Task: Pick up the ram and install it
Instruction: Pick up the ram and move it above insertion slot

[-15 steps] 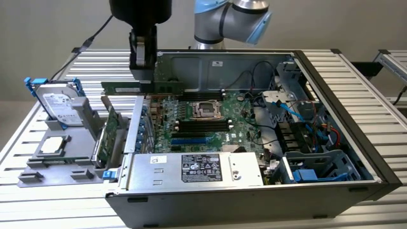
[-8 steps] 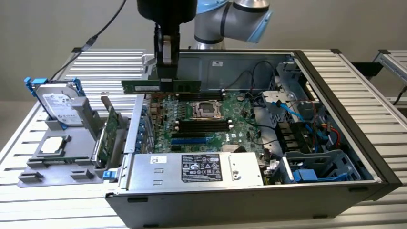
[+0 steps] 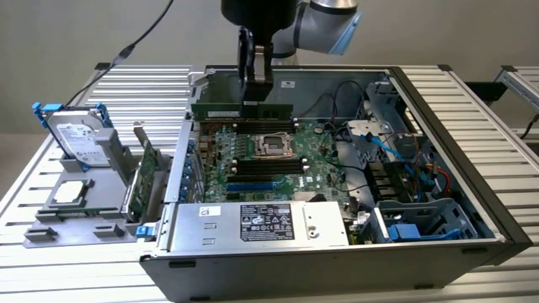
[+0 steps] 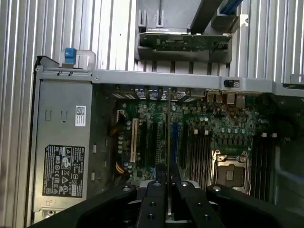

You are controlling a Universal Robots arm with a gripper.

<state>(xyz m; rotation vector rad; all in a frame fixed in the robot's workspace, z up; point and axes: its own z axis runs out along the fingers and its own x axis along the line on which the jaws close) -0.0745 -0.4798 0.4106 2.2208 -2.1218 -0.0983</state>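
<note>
Pinching thin flat green ram (image 3: 219, 111), black gripper (image 3: 255, 98) clamped.

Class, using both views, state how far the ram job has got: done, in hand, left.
Done: the long, thin green ram stick is lifted, clamped in the black gripper. In hand: it hangs over the green motherboard inside the open grey computer case. Left: it is not yet seated in any long black memory slot.

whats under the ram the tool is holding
The motherboard, inside the open case: the wrist view shows its expansion slots beneath the edge-on ram. In the exterior view the ram covers the board strip right behind it.
</note>
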